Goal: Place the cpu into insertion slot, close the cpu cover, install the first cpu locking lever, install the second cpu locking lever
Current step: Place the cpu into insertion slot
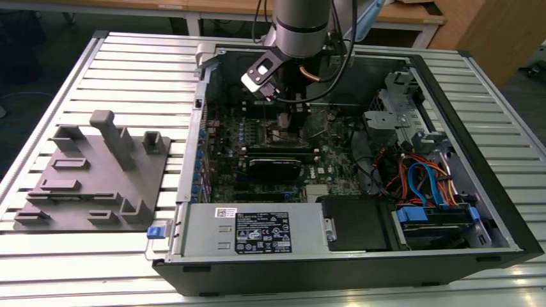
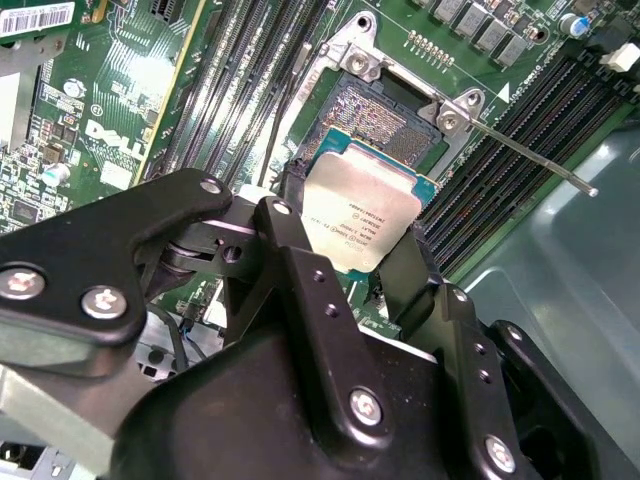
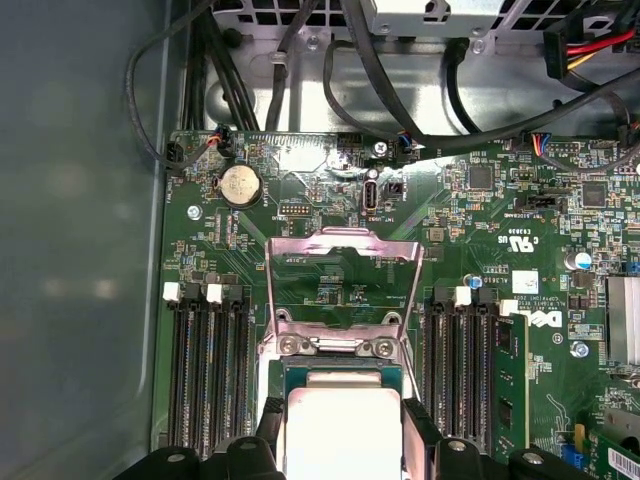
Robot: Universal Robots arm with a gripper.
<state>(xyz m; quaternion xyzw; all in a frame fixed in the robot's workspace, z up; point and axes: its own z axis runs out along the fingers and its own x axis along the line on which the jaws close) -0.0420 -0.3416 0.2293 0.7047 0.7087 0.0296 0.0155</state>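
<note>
Holding the cpu (image 2: 370,210) clamped in my gripper (image 2: 348,220), just above the insertion slot (image 2: 385,115).
The cpu cover (image 3: 345,240) stands raised; memory slots (image 3: 205,370) crowd both sides.

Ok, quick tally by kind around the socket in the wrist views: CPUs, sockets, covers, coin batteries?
cpu: 1
insertion slot: 1
cpu cover: 1, raised open
coin battery: 1
Total: 4
</note>
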